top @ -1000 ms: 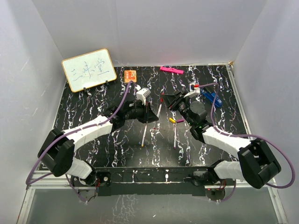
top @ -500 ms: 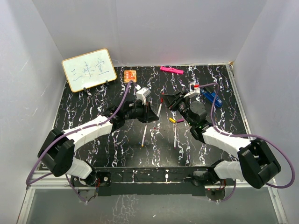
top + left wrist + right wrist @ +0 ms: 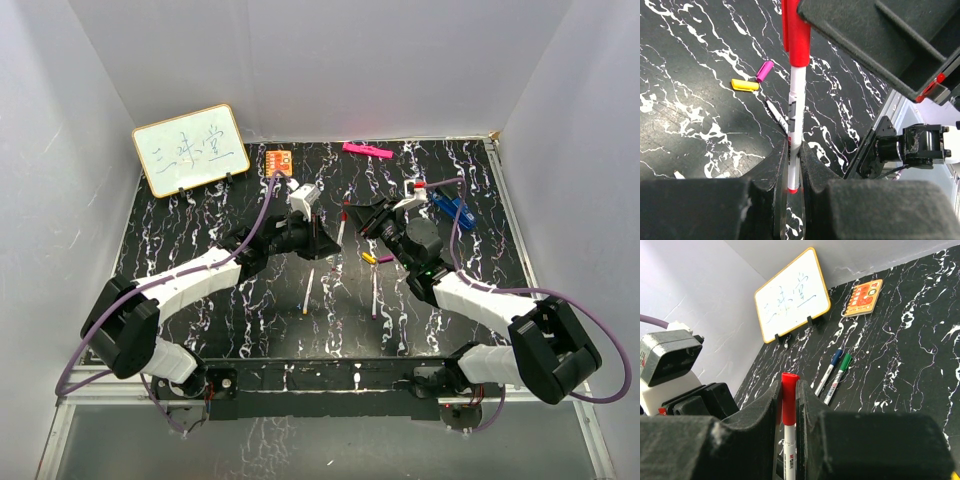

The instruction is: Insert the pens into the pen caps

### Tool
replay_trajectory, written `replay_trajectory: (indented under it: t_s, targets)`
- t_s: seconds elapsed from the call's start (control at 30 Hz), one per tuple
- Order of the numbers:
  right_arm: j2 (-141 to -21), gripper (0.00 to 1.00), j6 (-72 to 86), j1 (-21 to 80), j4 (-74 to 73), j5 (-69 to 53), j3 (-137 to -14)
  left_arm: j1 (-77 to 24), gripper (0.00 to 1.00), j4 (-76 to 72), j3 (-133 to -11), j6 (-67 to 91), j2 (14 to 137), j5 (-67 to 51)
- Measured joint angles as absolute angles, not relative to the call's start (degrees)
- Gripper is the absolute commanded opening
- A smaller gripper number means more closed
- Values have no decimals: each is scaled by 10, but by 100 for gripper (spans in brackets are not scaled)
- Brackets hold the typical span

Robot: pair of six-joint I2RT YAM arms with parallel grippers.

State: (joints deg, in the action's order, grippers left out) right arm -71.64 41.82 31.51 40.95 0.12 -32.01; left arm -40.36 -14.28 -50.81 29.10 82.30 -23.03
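Observation:
A white-barrelled pen [image 3: 796,100] stands between my two grippers with a red pen cap [image 3: 796,35] on its top end. My left gripper [image 3: 791,150] is shut on the pen's lower barrel. My right gripper [image 3: 788,385] is shut on the red cap [image 3: 788,400], and the white barrel [image 3: 788,455] runs down below it. In the top view both grippers meet mid-table, the left [image 3: 328,245] just below the right [image 3: 352,213]. A yellow cap [image 3: 745,85] and a purple cap [image 3: 765,71] lie loose on the table. Two uncapped pens [image 3: 309,290] [image 3: 375,290] lie nearer the arm bases.
A blue-capped pen [image 3: 831,371] and a green-capped pen [image 3: 839,377] lie side by side beyond the right gripper. At the back stand a whiteboard [image 3: 190,150], an orange notebook [image 3: 279,161] and a pink bar [image 3: 366,150]. A blue object [image 3: 450,208] lies at the right.
The left gripper has shifted slightly toward the back with the pen; the right arm holds still.

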Motion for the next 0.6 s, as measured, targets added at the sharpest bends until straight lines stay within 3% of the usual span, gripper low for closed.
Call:
replay_trajectory:
  t_s: [0.6]
  targets:
    - [-725, 0, 394, 328, 412, -10, -321, -403, 0, -175, -508, 346, 823, -195]
